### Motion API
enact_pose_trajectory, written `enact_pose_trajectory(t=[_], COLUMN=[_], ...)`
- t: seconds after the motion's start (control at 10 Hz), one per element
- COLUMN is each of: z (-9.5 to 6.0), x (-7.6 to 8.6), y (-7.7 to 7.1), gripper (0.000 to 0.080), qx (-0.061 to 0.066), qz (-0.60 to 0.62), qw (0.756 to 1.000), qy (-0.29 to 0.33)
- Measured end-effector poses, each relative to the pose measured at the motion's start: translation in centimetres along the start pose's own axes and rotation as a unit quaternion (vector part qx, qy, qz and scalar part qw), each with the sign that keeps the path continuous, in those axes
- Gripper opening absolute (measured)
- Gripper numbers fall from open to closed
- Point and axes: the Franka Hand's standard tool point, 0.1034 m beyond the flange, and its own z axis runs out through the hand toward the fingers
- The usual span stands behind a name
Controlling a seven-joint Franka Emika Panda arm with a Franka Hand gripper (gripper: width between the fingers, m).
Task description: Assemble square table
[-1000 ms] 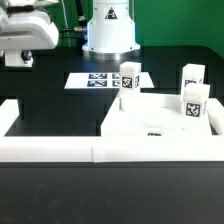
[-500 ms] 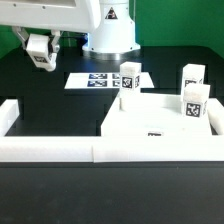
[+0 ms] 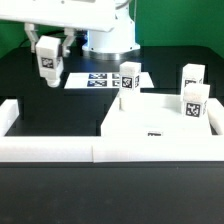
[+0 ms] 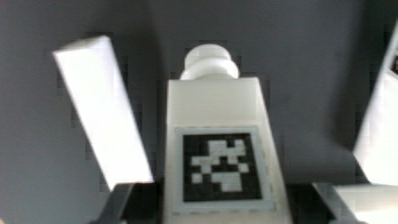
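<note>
A black table (image 3: 60, 125) holds the parts of a small white square table. In the exterior view, the robot arm (image 3: 75, 12) reaches in from the top, and its gripper (image 3: 48, 62) hangs above the black surface toward the exterior view's left. The fingers are clenched on a white leg (image 3: 47, 58), a small block with a black-and-white tag on its face. The leg is lifted clear of the table and tilts slightly.

The wrist view shows the same leg (image 4: 221, 140) close up, held between two dark fingers (image 4: 125, 204), one at each side of its lower end. A round white peg sticks out from the far end of the leg. Its tag faces the camera.

The large white square slab (image 3: 160, 125), the tabletop, lies flat on the exterior view's right, with a small tag on its surface. Three more legs stand upright on or at it: one (image 3: 128, 77) at its far corner nearest the middle, and two (image 3: 193, 74) (image 3: 194, 102) near its edge on the exterior view's right.

A flat marker board (image 3: 103, 80) lies behind the slab, in front of the robot's white base (image 3: 108, 35). A long low white wall (image 3: 60, 150) runs along the front, with a short raised end at the exterior view's left.
</note>
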Motion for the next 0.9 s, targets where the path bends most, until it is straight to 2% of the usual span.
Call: enact_pose_trajectory(t=[0.2, 0.3, 0.4, 0.9], z=[-1.0, -1.1, -1.8, -1.4], x=[2.4, 2.6, 3.0, 2.7], y=[-6.0, -8.5, -9.5, -9.3], gripper=[0.0291, 0.0291, 0.0291, 0.0291], qx=[0.013, 0.019, 0.026, 0.023], qz=[0.032, 0.047, 0.048, 0.044], qw=[0.996, 0.995, 0.994, 0.994], qy=[0.077, 0.088, 0.098, 0.096])
